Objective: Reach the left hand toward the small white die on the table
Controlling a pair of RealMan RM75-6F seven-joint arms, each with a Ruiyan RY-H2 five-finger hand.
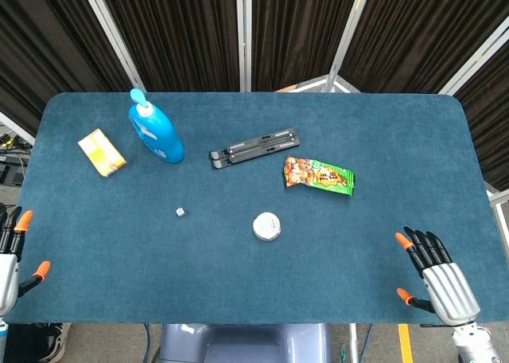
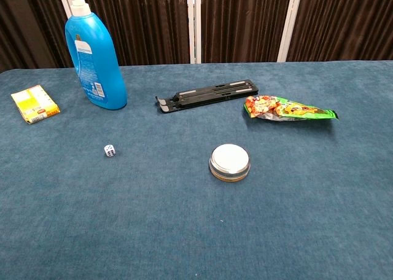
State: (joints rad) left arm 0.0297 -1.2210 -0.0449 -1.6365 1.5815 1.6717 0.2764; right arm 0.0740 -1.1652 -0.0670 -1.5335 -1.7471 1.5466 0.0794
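The small white die (image 1: 180,212) lies alone on the blue table, left of centre; the chest view shows the die (image 2: 110,150) with dark pips. My left hand (image 1: 11,255) hangs at the table's front left corner, fingers apart, holding nothing, well left of the die. At the front right, my right hand (image 1: 436,275) is also open and empty. Neither hand appears in the chest view.
A blue pump bottle (image 1: 156,130) stands behind the die, with a yellow box (image 1: 102,153) to its left. A black folding stand (image 1: 254,147), a snack packet (image 1: 319,174) and a round tin (image 1: 266,226) lie to the right. Table edge (image 1: 95,319) runs along the front.
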